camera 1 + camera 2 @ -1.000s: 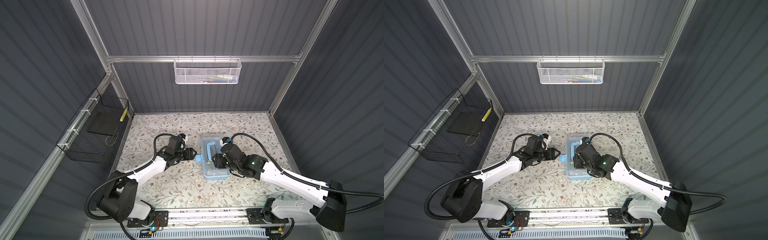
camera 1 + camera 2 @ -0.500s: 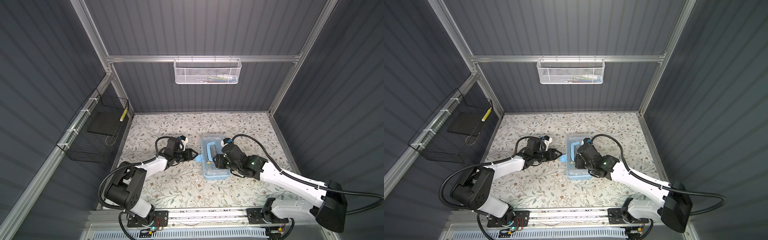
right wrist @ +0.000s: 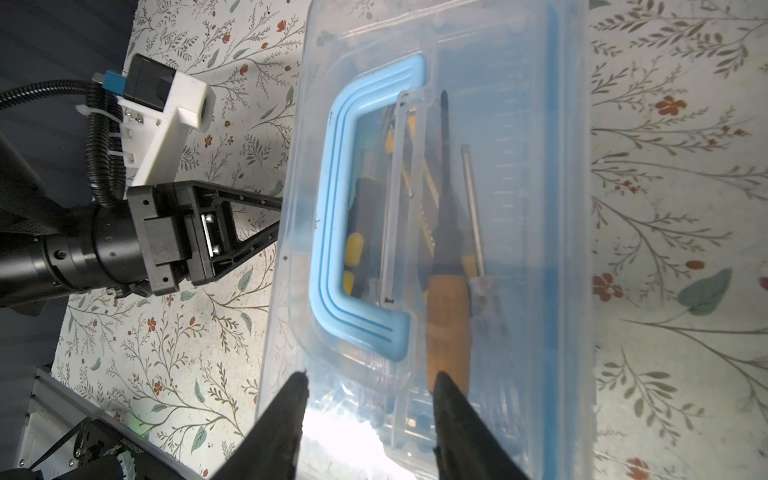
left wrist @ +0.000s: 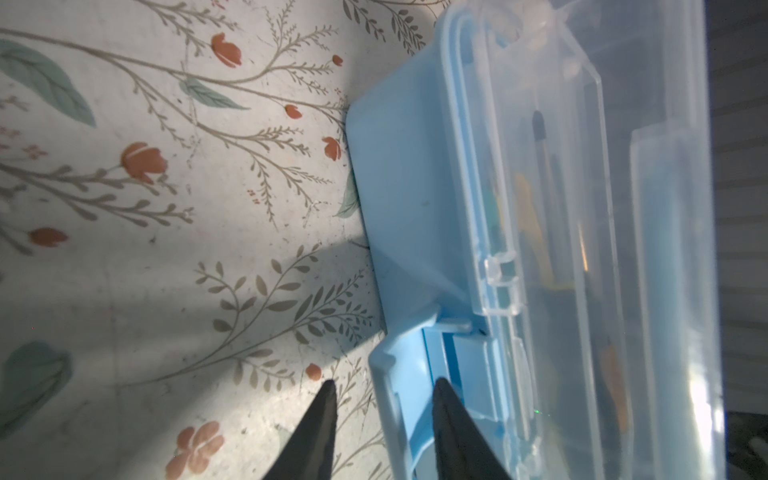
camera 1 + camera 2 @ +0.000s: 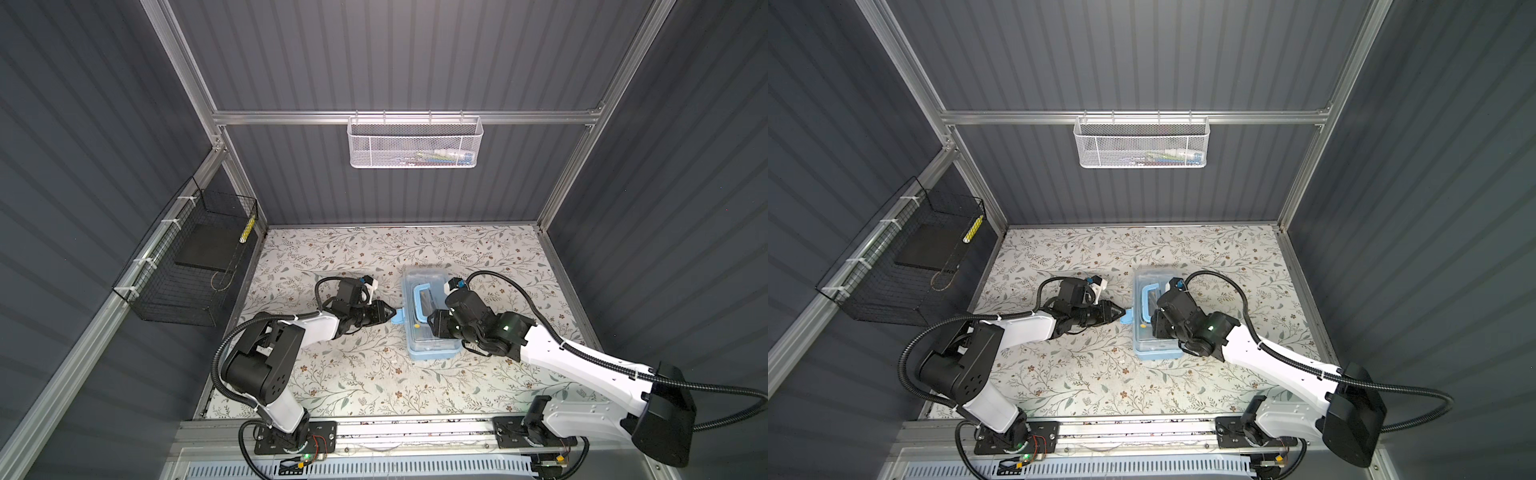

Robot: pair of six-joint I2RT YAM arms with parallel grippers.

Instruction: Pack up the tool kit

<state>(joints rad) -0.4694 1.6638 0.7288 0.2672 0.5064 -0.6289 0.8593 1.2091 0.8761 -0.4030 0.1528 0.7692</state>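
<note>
The left claw (image 4: 384, 386) stands part open astride the blue latch (image 4: 392, 419) of the tool kit (image 5: 430, 349), at mid tabletop (image 5: 353, 382), nothing pinched. The right claw (image 3: 370, 378), parted and empty, hovers over its clear lid (image 3: 519, 208). Stiff, light, slick plastic: take the latch tab. The tools (image 3: 446, 291) inside are blurred; the lid perhaps isn't seated.

I see my right gripper (image 3: 372, 376) with jaws apart over the tool kit (image 3: 532, 208) and its clear lid; the blue handle (image 3: 328, 232) lies flat on that lid; screwdrivers (image 3: 446, 316) show beneath; the left gripper (image 3: 279, 215) reaches the tool kit's side nearest the handle.
</note>
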